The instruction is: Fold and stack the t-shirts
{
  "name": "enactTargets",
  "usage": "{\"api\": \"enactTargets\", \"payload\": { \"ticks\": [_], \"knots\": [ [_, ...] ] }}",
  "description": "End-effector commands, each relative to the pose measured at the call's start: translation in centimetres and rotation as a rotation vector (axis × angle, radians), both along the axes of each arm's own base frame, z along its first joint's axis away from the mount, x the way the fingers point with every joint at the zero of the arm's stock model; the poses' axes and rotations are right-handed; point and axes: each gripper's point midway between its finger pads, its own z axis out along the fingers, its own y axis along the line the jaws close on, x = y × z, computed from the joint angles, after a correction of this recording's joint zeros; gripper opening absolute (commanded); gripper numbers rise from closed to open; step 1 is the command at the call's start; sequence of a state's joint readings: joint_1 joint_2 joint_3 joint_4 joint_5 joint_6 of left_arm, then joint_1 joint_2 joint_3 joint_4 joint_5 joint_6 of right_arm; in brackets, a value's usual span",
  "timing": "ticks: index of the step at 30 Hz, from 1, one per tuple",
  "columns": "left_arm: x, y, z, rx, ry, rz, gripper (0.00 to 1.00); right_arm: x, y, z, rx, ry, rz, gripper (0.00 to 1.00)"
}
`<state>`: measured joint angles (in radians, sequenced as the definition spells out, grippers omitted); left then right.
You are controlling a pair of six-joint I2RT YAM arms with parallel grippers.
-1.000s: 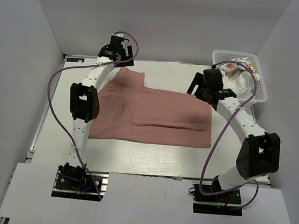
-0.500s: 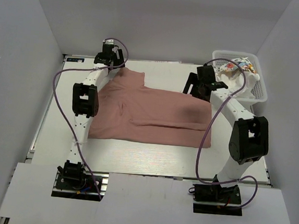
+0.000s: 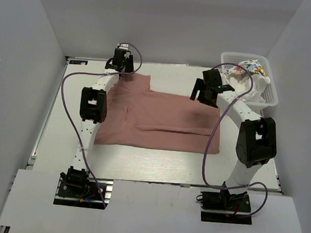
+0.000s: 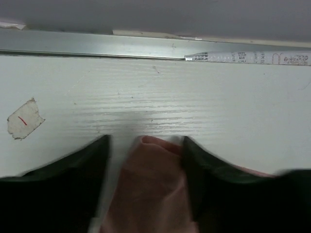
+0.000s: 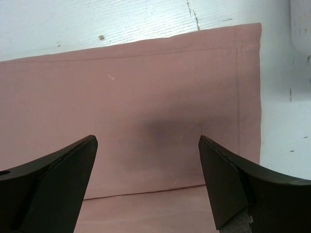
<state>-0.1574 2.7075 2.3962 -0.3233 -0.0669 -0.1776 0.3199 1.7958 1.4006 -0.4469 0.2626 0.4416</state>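
Observation:
The dusty pink t-shirt point(image 3: 161, 117) lies spread on the white table, partly folded, with a folded edge running along its lower middle. My left gripper point(image 3: 123, 70) is at the shirt's far left corner. In the left wrist view point(image 4: 146, 141) it is open, with a bunched pink tip point(image 4: 150, 184) between the fingers, touching the right one. My right gripper point(image 3: 199, 94) hovers over the shirt's far right corner. In the right wrist view point(image 5: 148, 141) it is open and empty above the hemmed cloth point(image 5: 146, 87). White and printed t-shirts point(image 3: 246, 70) lie in the basket.
The white lattice basket point(image 3: 226, 57) stands at the far right corner of the table. A metal rail point(image 4: 97, 52) runs along the table's far edge, just past the left gripper. A taped patch point(image 4: 24, 119) is on the table to its left.
The left gripper has shifted right and down onto the shirt's far left corner. The right arm has swung in, moving its gripper slightly left. The shirt has hardly moved.

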Motion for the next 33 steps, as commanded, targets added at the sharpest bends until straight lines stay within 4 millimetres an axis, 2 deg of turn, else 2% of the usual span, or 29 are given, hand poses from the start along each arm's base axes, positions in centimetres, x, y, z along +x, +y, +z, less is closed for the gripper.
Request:
{"api": "enactTargets", "payload": {
  "ticks": [1,3,4,6,7,8,10,11,12,13,14,15,16,17,18,19,21,25,26,27,29,30,33],
  "knots": [
    [-1.8,-0.3,-1.3,0.001,0.074,-0.036,0.62,1.0,-0.8,0.8,-0.024,-0.029,-0.040,0.90],
    [-2.2,-0.4,-1.9,0.007,0.092,-0.054,0.48,1.1,-1.3,0.6,-0.024,-0.024,-0.064,0.90],
    [-2.4,-0.3,-2.0,0.019,0.100,-0.062,0.33,1.1,-1.4,0.5,-0.027,-0.021,-0.071,0.90],
    [-2.4,-0.3,-2.0,0.020,0.100,-0.062,0.17,1.2,-2.2,0.2,-0.026,-0.014,-0.125,0.90],
    [-2.6,-0.3,-1.7,0.020,0.102,-0.062,0.01,1.4,-2.5,0.1,-0.022,-0.013,-0.145,0.90],
    [-2.7,-0.4,-1.5,0.023,0.097,-0.080,0.00,1.6,-2.6,0.1,-0.022,-0.015,-0.156,0.90],
    [-2.4,-0.7,0.1,0.021,0.058,-0.097,0.00,2.4,-3.2,-0.3,-0.022,-0.006,-0.187,0.90],
    [-2.6,-0.6,-0.3,0.022,0.067,-0.097,0.00,3.0,-3.6,0.0,-0.018,-0.015,-0.207,0.90],
    [-2.3,-0.6,0.9,0.027,0.041,-0.102,0.00,3.4,-3.7,0.1,-0.016,-0.018,-0.213,0.90],
    [-2.2,-0.7,2.0,0.025,0.024,-0.102,0.00,3.6,-4.0,-1.4,-0.023,0.019,-0.224,0.90],
    [-1.9,-1.0,3.1,0.015,-0.003,-0.113,0.00,4.9,-3.8,0.0,-0.008,-0.015,-0.226,0.90],
    [-1.7,-1.0,3.9,0.013,-0.023,-0.113,0.00,4.9,-3.8,-0.3,-0.014,0.002,-0.230,0.90],
    [-1.8,-1.2,4.2,0.004,-0.027,-0.126,0.00,5.9,-3.7,-1.6,-0.020,0.017,-0.235,0.90],
    [-1.6,-1.5,6.1,-0.007,-0.068,-0.137,0.00,6.6,-3.7,-1.4,-0.017,0.011,-0.236,0.90],
    [-1.6,-1.5,6.7,-0.016,-0.080,-0.133,0.00,6.3,-3.7,-3.0,-0.030,0.063,-0.229,0.90],
    [-1.8,-1.5,6.7,-0.016,-0.080,-0.133,0.00,7.5,-4.1,-1.9,-0.021,0.041,-0.245,0.90],
    [-2.0,-1.7,8.3,-0.034,-0.104,-0.138,0.00,9.4,-4.3,-2.3,-0.034,0.031,-0.269,0.90],
    [-2.9,-1.6,8.5,-0.042,-0.101,-0.133,0.00,10.9,-5.1,-3.0,-0.068,0.018,-0.294,0.90],
    [-2.9,-1.6,9.7,-0.044,-0.128,-0.133,0.00,11.1,-5.2,-3.5,-0.074,0.020,-0.298,0.90],
    [-3.3,-1.6,9.1,-0.043,-0.111,-0.133,0.00,11.1,-5.4,-3.5,-0.082,0.017,-0.308,0.90],
    [-3.5,-1.8,9.0,-0.049,-0.113,-0.144,0.00,11.0,-5.6,-4.1,-0.094,0.032,-0.315,0.90],
    [-3.5,-1.8,9.5,-0.051,-0.128,-0.144,0.00,10.8,-5.6,-4.3,-0.099,0.042,-0.314,0.90],
    [-3.6,-1.9,9.6,-0.055,-0.128,-0.152,0.00,10.3,-6.1,-5.5,-0.125,0.068,-0.338,0.90]
  ]
}}
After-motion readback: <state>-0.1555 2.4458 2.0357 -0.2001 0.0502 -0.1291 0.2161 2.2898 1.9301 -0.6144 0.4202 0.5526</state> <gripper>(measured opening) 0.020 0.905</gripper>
